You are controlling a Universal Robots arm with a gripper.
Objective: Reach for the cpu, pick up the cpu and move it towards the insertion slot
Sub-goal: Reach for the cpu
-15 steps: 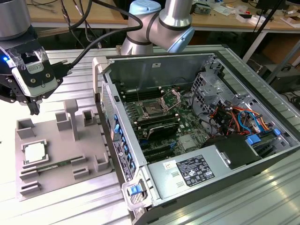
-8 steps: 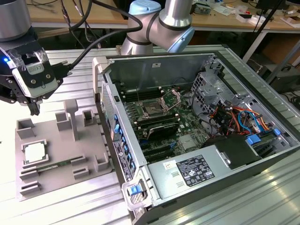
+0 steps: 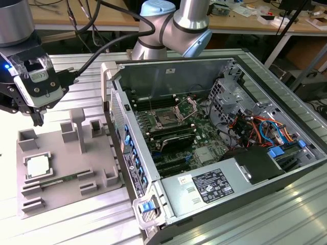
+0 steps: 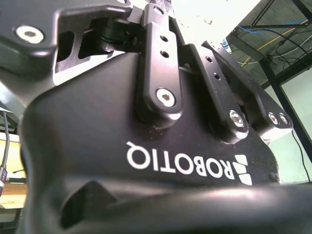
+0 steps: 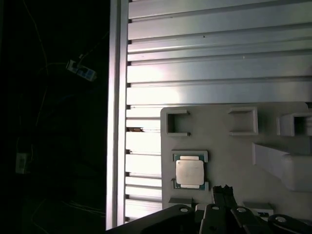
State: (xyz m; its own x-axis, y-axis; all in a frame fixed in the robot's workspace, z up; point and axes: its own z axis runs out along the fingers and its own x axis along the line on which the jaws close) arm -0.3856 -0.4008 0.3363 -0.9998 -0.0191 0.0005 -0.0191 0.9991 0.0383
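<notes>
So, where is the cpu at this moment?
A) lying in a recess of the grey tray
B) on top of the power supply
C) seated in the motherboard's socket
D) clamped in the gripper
A: in the exterior view the cpu lies flat in its recess on the grey tray, with the gripper above the tray and apart from the chip.

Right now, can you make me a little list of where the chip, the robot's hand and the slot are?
cpu: lying flat in a recess of the grey tray, not held
gripper: hovers above the tray, apart from the cpu
insertion slot: on the motherboard inside the open computer case, bracket swung open, looks empty
work so far: cpu not yet picked up
</notes>
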